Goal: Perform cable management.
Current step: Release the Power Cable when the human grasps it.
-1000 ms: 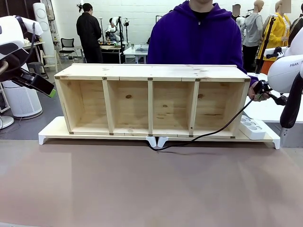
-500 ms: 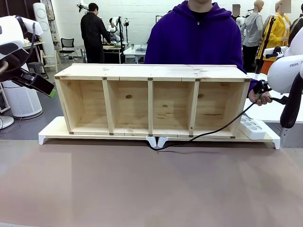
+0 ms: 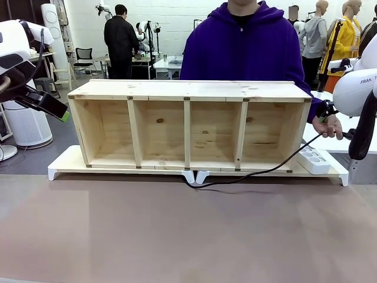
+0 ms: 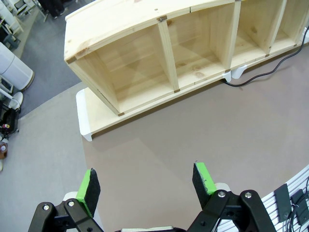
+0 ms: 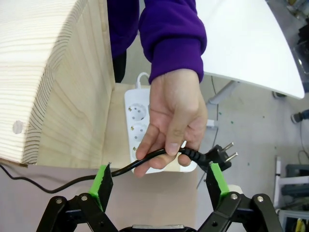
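**Plug end offered at the shelf's right end, both grippers open**

Left of the wooden shelf (image 3: 188, 125), the left gripper (image 4: 147, 180) hangs well clear of it above the bare brown desk (image 3: 177, 236), its green-padded fingers (image 4: 89, 185) spread wide and holding nothing.

The cable (image 3: 259, 171) starts in a small loop on the desk just in front of the shelf's middle, near the gap between the two white bases. From there it runs along the shelf's lower front edge and climbs past the shelf's right end. There the person's hand (image 5: 174, 116) holds it just behind the plug (image 5: 215, 157), right of the shelf and above the white power strip (image 3: 314, 159).

The right gripper (image 5: 157, 180) sits just above that hand, fingers (image 5: 102, 186) wide apart, the cable crossing the gap between them without touching either pad.

This looks like a handover: the step in hand is taking the cable's plug end. The next move would call for closing on the cord clear of the person's knuckles. The hand itself is the main obstruction, with the shelf's side wall close beside the gripper.
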